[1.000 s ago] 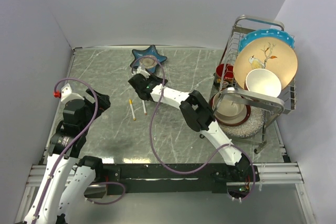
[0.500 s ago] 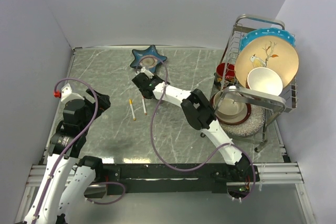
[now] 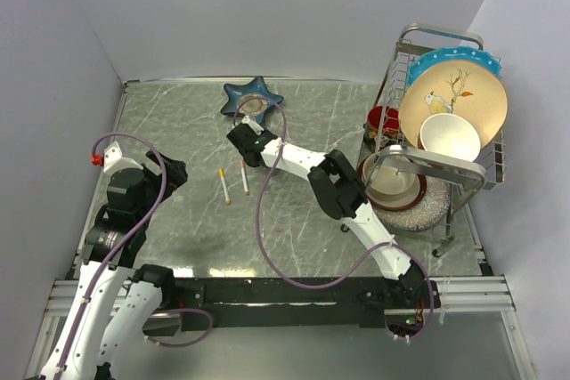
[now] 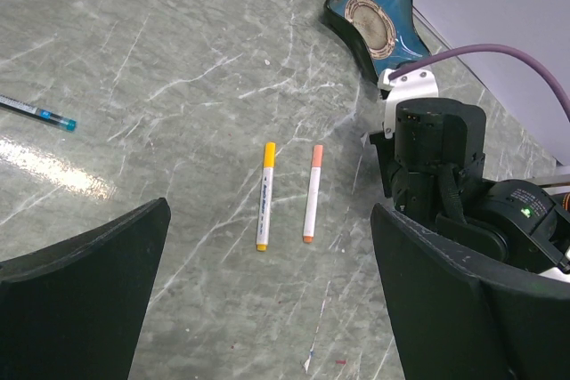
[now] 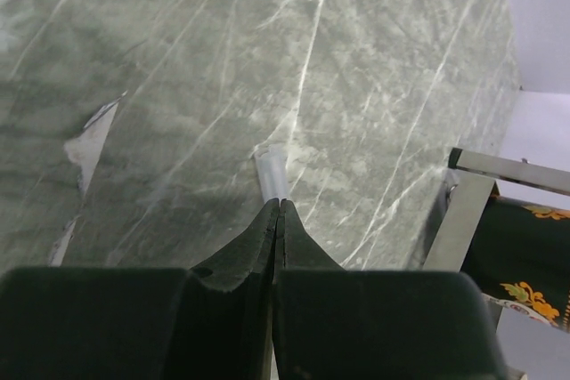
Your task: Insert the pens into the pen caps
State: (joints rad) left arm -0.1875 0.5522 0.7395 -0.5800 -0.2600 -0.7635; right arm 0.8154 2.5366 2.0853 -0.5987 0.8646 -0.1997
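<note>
- Pens: yellow-tipped pen (image 4: 265, 195) and orange-tipped pen (image 4: 312, 193) are lying flat on the desk (image 4: 178, 42), side by side and parallel, near each other but not touching.
- Long axes are running near-to-far across the desk, slightly slanted. The longer coloured ends, which I am reading as the caps (image 4: 270, 154), are pointing toward the star dish (image 4: 374, 20).
- Both pens are showing colour at each end, so the caps are probably sitting on already. I am not spotting a loose cap in any view.
- Left tool (image 4: 270, 215) is hanging over the desk with its fingers wide apart, gripping nothing. Both pens are sitting straight ahead of it, framed between the fingers.
- Right tool (image 5: 278, 206) is pressing its fingers fully together over bare desk, between the star dish and the cap ends of the pens.
- Whitish stub (image 5: 272, 171) is showing just past the right fingertips. I cannot tell what it is, or whether it is pinched or just lying there.
- Right tool is sitting nearer, just beyond the orange-tipped pen. Left tool is waiting on the yellow-tipped side, further off.
- Any pick is turning on closing across the thin shaft. The left tool's fingers are already standing either side of that axis.
- Blue-tipped pen (image 4: 36, 113) is lying well apart to the left.
</note>
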